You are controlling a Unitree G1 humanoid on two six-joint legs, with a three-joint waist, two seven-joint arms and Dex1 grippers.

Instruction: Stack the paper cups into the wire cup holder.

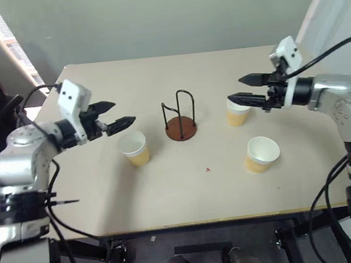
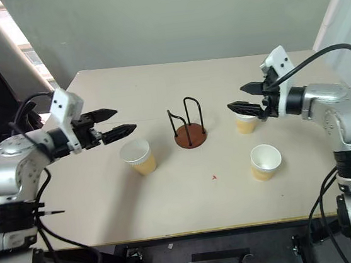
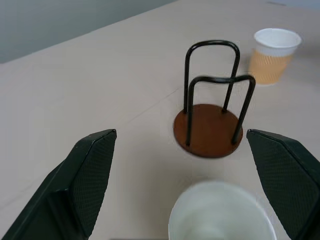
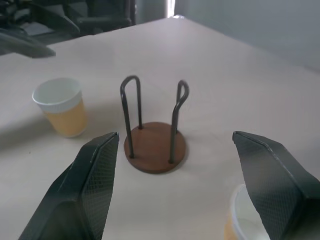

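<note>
Your left gripper (image 1: 117, 113) is hanging released, jaws spread wide and holding nothing, pointing in toward the wire cup holder (image 1: 180, 118) from its left side, and the nearest paper cup (image 1: 134, 148) is standing upright just below and in front of those fingertips, left of the holder and well apart from it. Your right gripper (image 1: 247, 89) is doing the mirror of this from the holder's right: also spread and empty, hovering over the rim of a second cup (image 1: 237, 111) that is standing close to the holder's right side. The third cup (image 1: 260, 153) is sitting farther out, to the right of the holder and nearer you. The holder itself is standing empty near the middle of the table (image 1: 188, 187), its two wire loops upright on the brown disc. You are probably lining up the first pick, so choose one arm and let the other wait clear of the loops. Bring the jaws down either side of the cup wall below the rolled rim and close gently, since thin paper will likely crush or tip. Keep the cup upright when you are carrying it over.
</note>
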